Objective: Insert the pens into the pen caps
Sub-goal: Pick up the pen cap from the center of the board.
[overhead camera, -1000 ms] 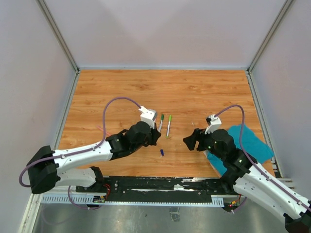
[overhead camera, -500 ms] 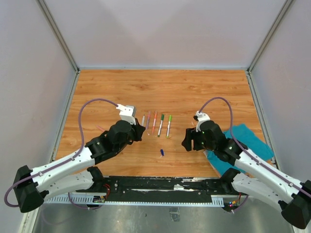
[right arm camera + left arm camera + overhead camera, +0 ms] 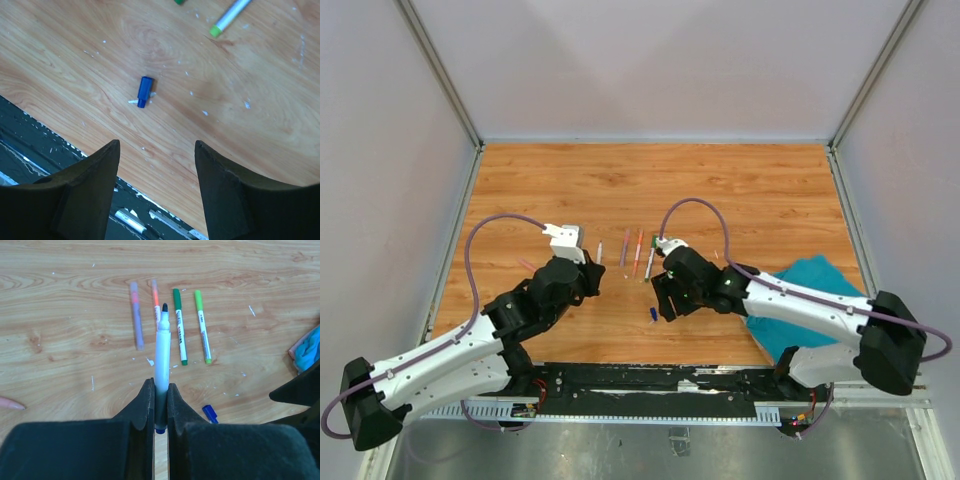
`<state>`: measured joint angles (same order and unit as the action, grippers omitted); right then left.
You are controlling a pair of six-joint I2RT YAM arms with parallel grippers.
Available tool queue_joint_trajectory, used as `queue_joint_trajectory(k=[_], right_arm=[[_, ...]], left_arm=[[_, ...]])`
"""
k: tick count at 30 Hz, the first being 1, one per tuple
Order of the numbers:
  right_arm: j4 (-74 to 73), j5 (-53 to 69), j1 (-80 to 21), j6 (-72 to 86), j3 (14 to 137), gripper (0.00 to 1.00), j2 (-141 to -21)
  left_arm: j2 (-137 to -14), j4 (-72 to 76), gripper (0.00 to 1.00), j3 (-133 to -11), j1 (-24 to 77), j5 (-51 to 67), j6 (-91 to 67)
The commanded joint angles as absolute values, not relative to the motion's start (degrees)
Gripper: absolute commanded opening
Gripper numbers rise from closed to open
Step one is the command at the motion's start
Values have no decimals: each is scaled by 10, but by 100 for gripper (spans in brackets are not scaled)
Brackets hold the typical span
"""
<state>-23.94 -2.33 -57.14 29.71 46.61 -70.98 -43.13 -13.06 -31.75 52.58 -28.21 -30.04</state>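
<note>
The left arm [image 3: 470, 345] reaches from the near-left corner toward mid-bench, elbow low. Its left jaws are clamped on a white-barrelled pen [image 3: 162, 352], whose bare dark tip points away toward 12 o'clock and whose blue end pokes out behind the grip. The right arm [image 3: 790, 305] stretches low across toward 9 o'clock, wrist tipped down. The right jaws stand apart with nothing between them, above the bench [image 3: 740, 190]. The dark blue cap [image 3: 145, 91] lies on the wood just ahead of them. Beyond the held pen lie a purple pen [image 3: 136, 315], an orange pen [image 3: 155, 297], a dark green pen [image 3: 179, 325] and a light green pen [image 3: 202, 325], side by side. A teal cloth [image 3: 820, 290] lies at 3 o'clock.
</note>
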Motion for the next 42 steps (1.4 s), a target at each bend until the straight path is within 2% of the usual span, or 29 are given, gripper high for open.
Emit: queue_joint_trajectory(k=[1, 14, 27, 34, 42], right_arm=[[-276, -74, -606, 317, 531, 62, -784], [-359, -55, -614, 350, 649, 61, -935], [-375, -46, -622, 337, 705, 51, -1017], [-375, -53, -622, 341, 726, 40, -1050], [-380, -59, -621, 351, 723, 37, -1067]], left_arm=[[-412, -129, 1, -304, 523, -301, -300], [-383, -145, 1, -289, 523, -320, -289], [-389, -144, 1, -288, 523, -322, -285], [-388, -155, 1, -294, 523, -325, -286], [-389, -159, 0, -299, 523, -328, -285]])
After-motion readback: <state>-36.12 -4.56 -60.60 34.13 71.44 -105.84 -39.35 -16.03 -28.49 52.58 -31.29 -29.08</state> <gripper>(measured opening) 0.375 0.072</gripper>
